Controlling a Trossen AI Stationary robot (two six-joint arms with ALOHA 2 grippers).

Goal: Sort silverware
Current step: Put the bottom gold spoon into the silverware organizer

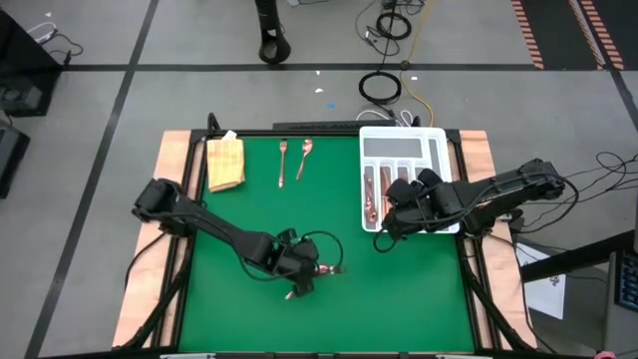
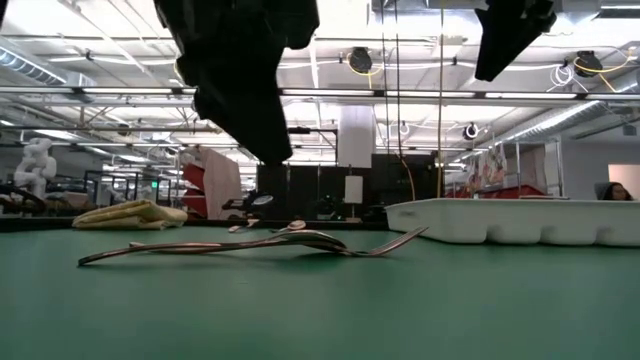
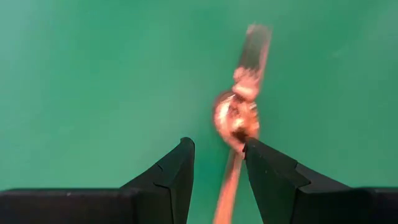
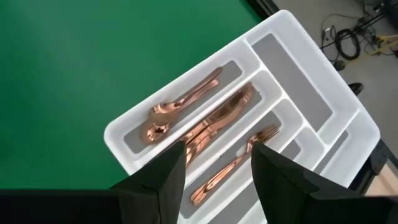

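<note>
Left wrist view blurs a spoon (image 3: 236, 118) beside the left fingers (image 3: 177, 171), apart like the right fingers (image 4: 168, 174).

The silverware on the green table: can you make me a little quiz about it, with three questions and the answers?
1. True or false: the white tray already has copper pieces in it.
2. How many pieces lie beside the tan cloth, far from both arms? A) none B) two C) five
3. Fill in: the left gripper hangs above silverware lying on the ____ mat.

Key:
1. True. The right wrist view shows spoons, knives and forks in separate slots, under the open right gripper.
2. B, a fork and a spoon.
3. Green. Its fingers are apart above the silverware.
</note>
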